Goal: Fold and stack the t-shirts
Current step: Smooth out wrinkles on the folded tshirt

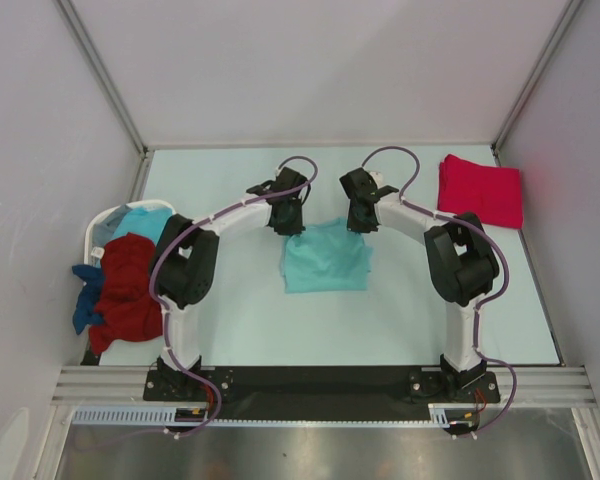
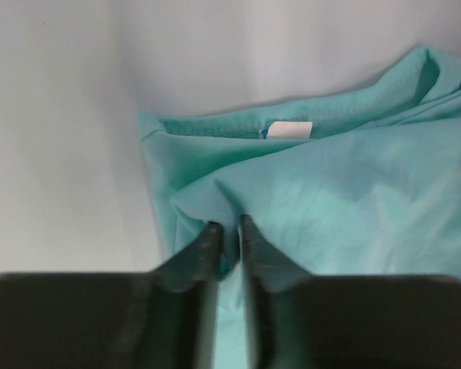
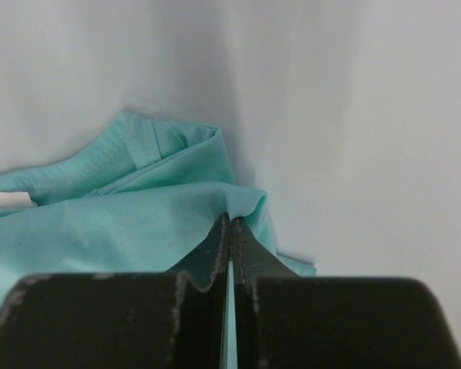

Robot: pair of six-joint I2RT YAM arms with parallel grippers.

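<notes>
Red shirt [image 1: 480, 190] folded, far right corner of table [image 1: 240, 335]. Teal shirt [image 1: 325, 257] central, part-folded; left gripper [image 2: 229, 229] and right gripper [image 3: 230, 223] each pinch a far corner. Dark red shirt [image 1: 128, 290] and others unfolded, left edge.

Over on the left, a white laundry basket [image 1: 93, 233] sits at the edge of the pale green table [image 1: 400, 320]; white panel walls [image 1: 320, 70] on three sides, aluminium rail [image 1: 310, 377] along the near side.
</notes>
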